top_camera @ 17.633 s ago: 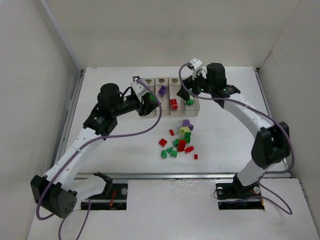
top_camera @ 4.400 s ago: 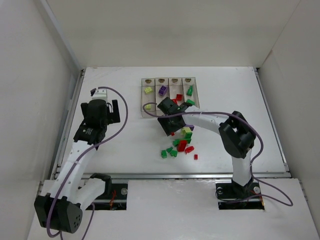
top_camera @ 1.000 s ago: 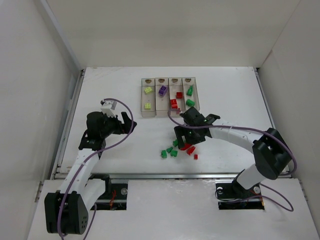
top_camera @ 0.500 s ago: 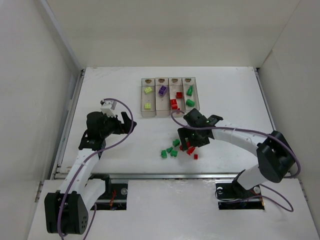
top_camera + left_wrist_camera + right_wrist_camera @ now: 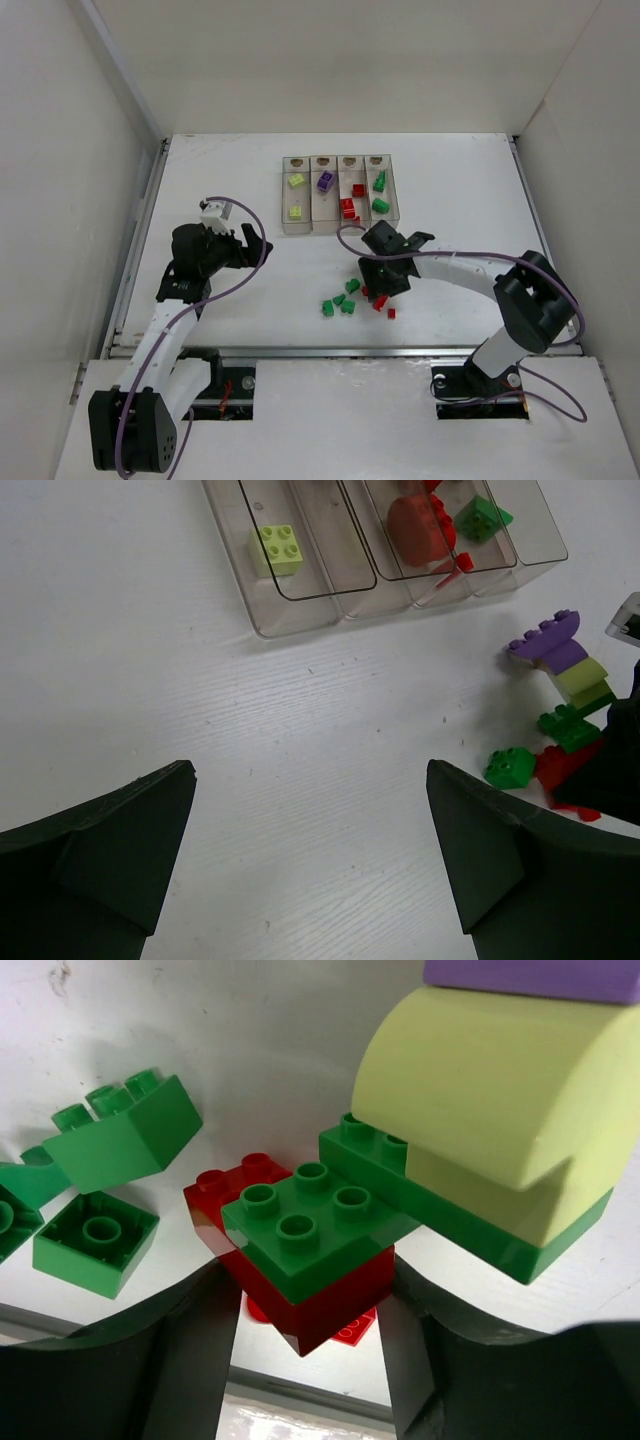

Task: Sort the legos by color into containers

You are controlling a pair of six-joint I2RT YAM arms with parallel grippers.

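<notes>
My right tool (image 5: 383, 283) has left the containers (image 5: 310, 205) and dropped onto the loose pile of legos on the counter (image 5: 220, 170). Over the last second its jaws have narrowed. In the wrist view the right tool (image 5: 305, 1310) has a dark finger on each side of a red brick (image 5: 330, 1305), very close to it or touching. I cannot tell whether the brick is pinched yet. I read this as the start of the next pick, with the red compartment as its goal. A green plate (image 5: 310, 1225) is stuck on top of the red brick, so the lift would carry two colours. A pale yellow-green curved brick (image 5: 480, 1110) sits on a long green brick (image 5: 470, 1230) under a purple brick (image 5: 530, 975), and this stack crowds the right finger. Two loose green bricks (image 5: 120, 1135) lie just beside the left finger. My left tool (image 5: 310, 780) is not moving now. It hangs wide open and empty over bare counter, well left of the pile. The four bins already hold pale yellow-green bricks (image 5: 296, 181), a purple one (image 5: 325, 182), red ones (image 5: 347, 207) and green ones (image 5: 381, 205). A few green (image 5: 328, 308) and red (image 5: 391, 313) pieces remain scattered near the front edge.
</notes>
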